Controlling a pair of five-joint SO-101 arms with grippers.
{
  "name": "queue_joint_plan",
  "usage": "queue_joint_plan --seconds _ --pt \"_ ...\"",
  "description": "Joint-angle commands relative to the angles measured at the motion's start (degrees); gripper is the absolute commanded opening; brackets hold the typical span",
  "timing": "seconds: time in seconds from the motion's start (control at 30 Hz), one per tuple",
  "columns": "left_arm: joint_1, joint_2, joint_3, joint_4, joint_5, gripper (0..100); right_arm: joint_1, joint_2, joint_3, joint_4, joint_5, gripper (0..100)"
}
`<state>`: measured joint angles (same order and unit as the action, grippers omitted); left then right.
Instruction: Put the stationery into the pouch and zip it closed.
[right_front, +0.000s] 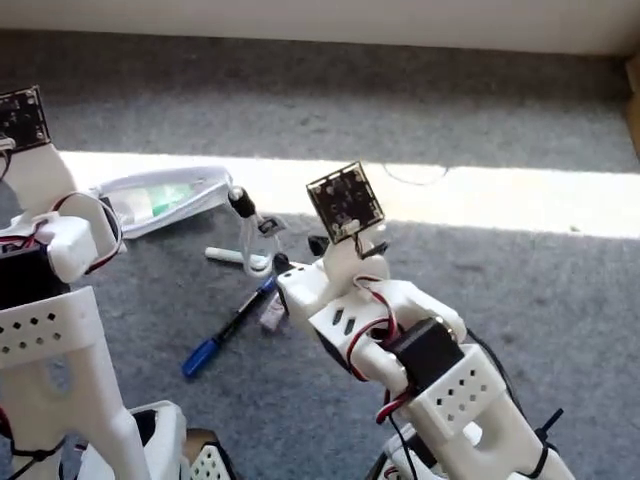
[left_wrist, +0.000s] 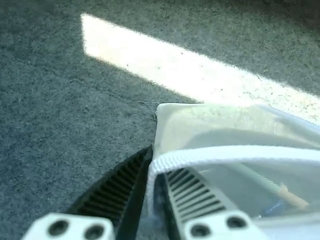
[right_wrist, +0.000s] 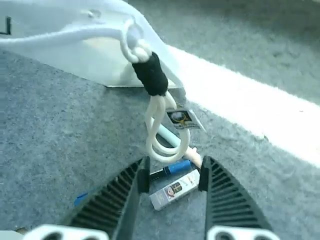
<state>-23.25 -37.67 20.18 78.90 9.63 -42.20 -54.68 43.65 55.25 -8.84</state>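
At the pouch (left_wrist: 210, 125) rim, pinched it in the left gripper (left_wrist: 155, 160), probably to steady it. Beside the pouch's cord (right_wrist: 162, 135), held the right gripper (right_wrist: 175, 166) part open over the pen (right_front: 232, 322), not yet inside.

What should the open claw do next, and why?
Probably lower the right gripper and close it on the blue pen. Its jaws stand open, and the pen lies just below the gap between them, outside the pouch. The left gripper is shut on the pouch's edge, so the pouch looks held ready.
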Motion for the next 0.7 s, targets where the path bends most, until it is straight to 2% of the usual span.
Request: queue_joint_plan --seconds 0.0,0.2,0.33,0.53,0.67 --pt "-2.7 0.0 -0.7 -1.1 0.6 1 0.8 0.7 1.7 -1.5 -4.5 15.6" --pt "-2.7 0.0 -0.2 -1.1 0.6 1 0.8 16.0 1.3 -1.5 -13.3 15.6" --pt "-2.7 0.0 0.0 -1.1 0.6 1 0.6 26.6 -3.7 -0.8 -18.7 15.6" --pt "-2.7 0.0 0.0 -1.1 0.6 1 0.5 39.5 -16.1 7.3 -26.3 15.6" --pt "-2.7 0.0 0.0 -1.1 0.5 1 0.5 46.6 -23.1 9.1 -30.3 15.6"
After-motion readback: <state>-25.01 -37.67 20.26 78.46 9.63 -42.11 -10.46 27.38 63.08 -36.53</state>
